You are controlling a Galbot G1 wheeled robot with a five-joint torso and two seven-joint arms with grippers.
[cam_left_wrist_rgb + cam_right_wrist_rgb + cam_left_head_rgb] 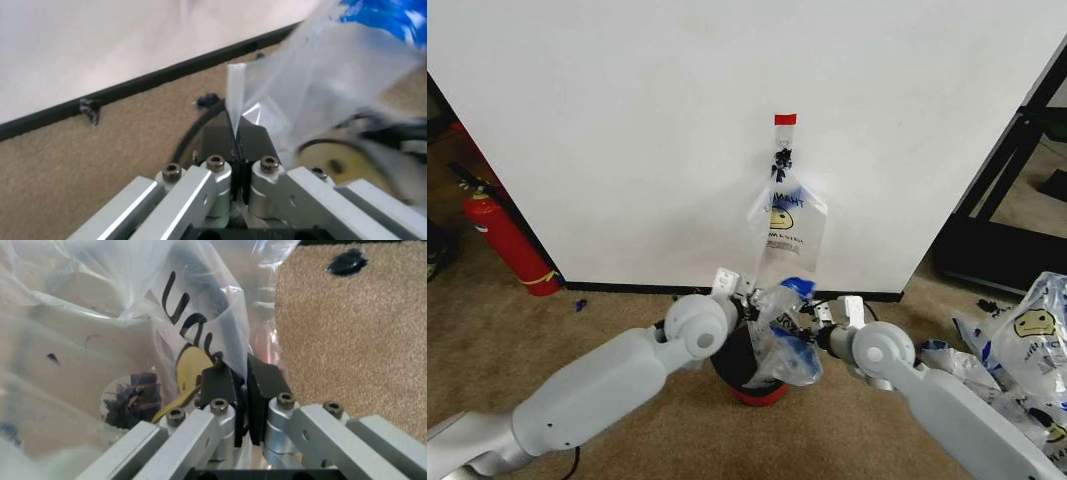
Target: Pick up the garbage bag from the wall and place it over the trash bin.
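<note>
Low in the centre of the frame, the bag (785, 340) sits bunched over the bin (745, 372), stretched sideways between both arms; left pincer (235, 134) and right pincer (241, 382) each pinch its plastic.

A tan short-pile carpet (627, 315) covers the floor. A red fire extinguisher (505, 240) with a yellow band stands on it at the left, close to the edge of the white panel. At the right, a black metal frame (1012, 170) rises above a dark base, and a heap of smiley-printed plastic bags (1027, 350) lies on the carpet nearby. The light is even and soft.
</note>
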